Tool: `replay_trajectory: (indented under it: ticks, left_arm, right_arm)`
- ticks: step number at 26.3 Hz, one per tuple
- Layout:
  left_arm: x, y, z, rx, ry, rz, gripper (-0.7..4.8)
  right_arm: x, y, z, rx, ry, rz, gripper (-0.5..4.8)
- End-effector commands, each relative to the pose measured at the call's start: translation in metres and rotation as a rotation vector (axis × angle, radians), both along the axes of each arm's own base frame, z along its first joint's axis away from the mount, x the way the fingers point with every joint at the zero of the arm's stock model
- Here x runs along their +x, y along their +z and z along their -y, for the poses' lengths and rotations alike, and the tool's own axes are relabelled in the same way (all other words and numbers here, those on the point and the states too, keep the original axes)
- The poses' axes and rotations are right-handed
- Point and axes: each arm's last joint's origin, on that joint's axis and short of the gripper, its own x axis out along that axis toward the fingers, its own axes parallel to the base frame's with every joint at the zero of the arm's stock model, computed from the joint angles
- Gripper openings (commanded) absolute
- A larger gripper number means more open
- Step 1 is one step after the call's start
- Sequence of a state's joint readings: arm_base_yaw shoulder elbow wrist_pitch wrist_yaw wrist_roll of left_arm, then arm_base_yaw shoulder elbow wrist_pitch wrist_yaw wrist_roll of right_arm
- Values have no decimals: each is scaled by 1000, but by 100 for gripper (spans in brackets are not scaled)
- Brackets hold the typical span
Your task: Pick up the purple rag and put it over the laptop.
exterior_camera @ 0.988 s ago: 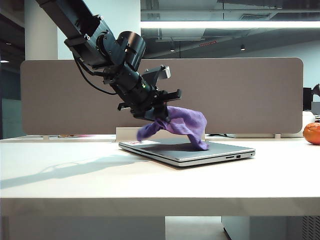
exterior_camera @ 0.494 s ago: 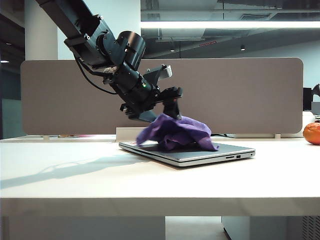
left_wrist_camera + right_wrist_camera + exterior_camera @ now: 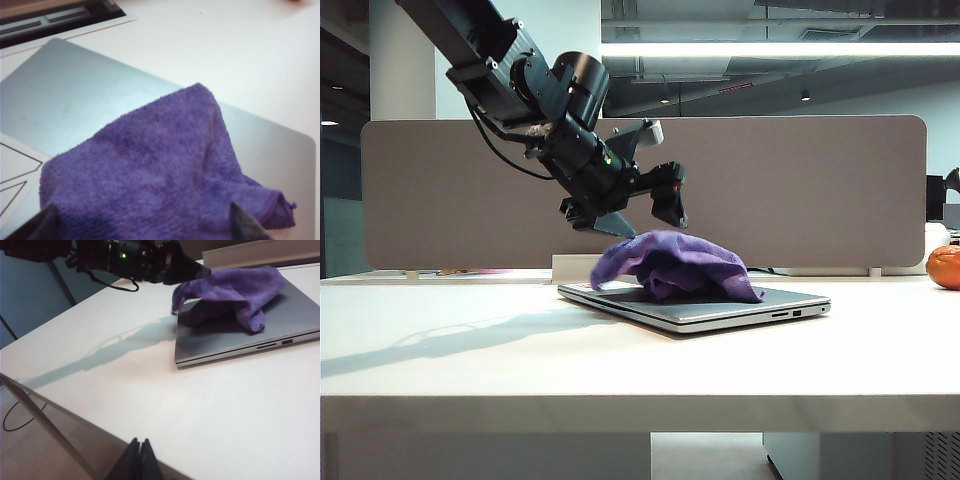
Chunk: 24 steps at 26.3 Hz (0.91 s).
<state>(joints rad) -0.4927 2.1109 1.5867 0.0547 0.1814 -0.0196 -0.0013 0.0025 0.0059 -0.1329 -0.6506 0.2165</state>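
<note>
Laptop [image 3: 720, 304] lies closed on the white table [image 3: 520, 350], with the purple rag [image 3: 670, 265] heaped on its lid. Left gripper [image 3: 645, 212] hangs just above the rag, jaws spread, holding nothing. Right gripper [image 3: 139, 460] sits well apart from the laptop, fingers pressed together.
</note>
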Motion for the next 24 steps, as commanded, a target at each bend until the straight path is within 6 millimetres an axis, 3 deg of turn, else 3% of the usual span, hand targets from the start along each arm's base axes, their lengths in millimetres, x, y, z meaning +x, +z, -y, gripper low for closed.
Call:
replay_trajectory:
  ticks: [1, 22, 23, 24]
  left_arm:
    - [-2, 13, 0, -19, -8, 29, 479]
    - [-19, 66, -9, -111, 23, 76, 479]
    - [-20, 68, -10, -110, 23, 75, 474]
    - [-22, 71, -11, -108, 22, 72, 429]
  right_arm:
    - [0, 0, 0, 0, -2, 8, 22]
    - [0, 0, 0, 0, -2, 8, 22]
    - [0, 0, 0, 0, -2, 8, 22]
    - [0, 0, 0, -1, -2, 9, 22]
